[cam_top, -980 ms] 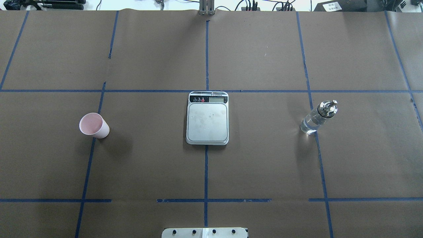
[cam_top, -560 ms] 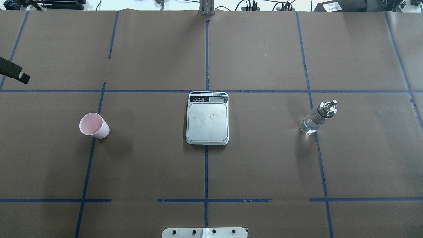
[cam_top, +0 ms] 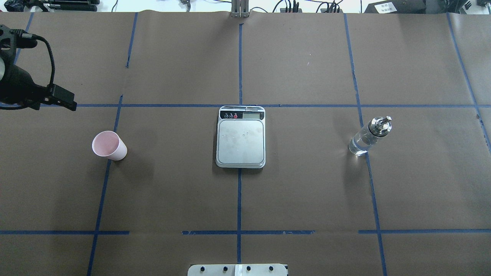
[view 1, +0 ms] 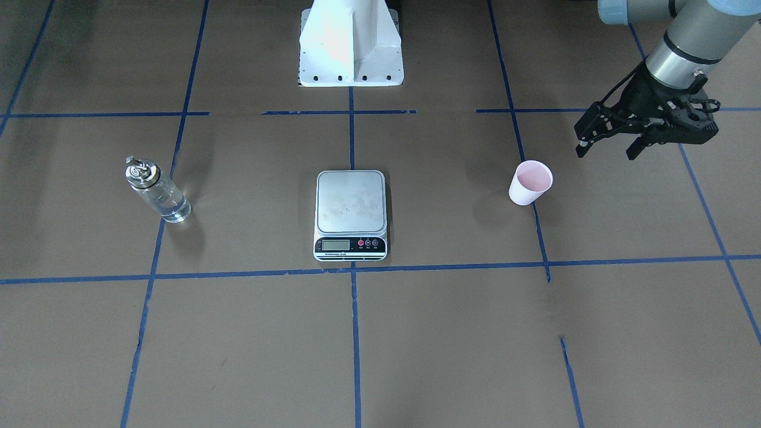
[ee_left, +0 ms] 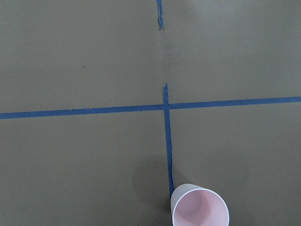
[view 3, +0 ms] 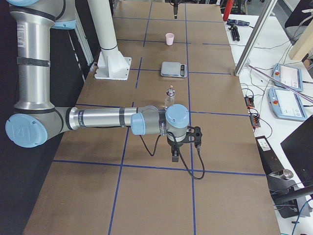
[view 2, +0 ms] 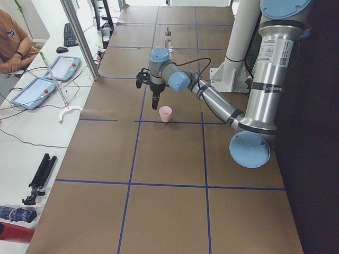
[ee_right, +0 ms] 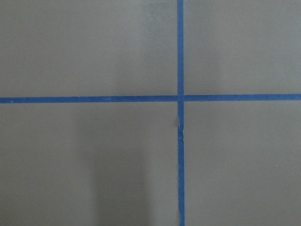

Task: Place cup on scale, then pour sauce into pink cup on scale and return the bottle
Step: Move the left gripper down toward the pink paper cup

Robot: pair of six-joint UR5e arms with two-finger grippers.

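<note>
Left gripper (view 1: 605,150) now reaches well into the overhead view at the far-left part of the desk (cam_top: 307,191). One second ago it was not in that view at all, and shortly after only a dark tip showed at the edge. Its two black fingers stand apart with nothing between them, so it is open and empty. It is near the cup (cam_top: 109,145) but not yet over it, and the left wrist camera catches the cup only at its lower edge. I judge that the approach to the cup has begun and that the grasp is not yet done. The cup, the scale (cam_top: 240,142) and the bottle (cam_top: 366,138) have not moved.

Right gripper (view 3: 174,152) shows only in the side view, so I cannot tell if it is open or closed.

The cup is thin tapered paper, pale pink inside, and stands upright on a blue tape line (cam_top: 100,199). It probably crushes easily. The scale at the centre has a flat brushed steel plate with nothing on it. The bottle stands well apart on the other side: a clear glass cylinder with a shiny metal collar and spout, and colourless sauce (view 1: 172,208) inside. Matte brown paper covers the desk.
</note>
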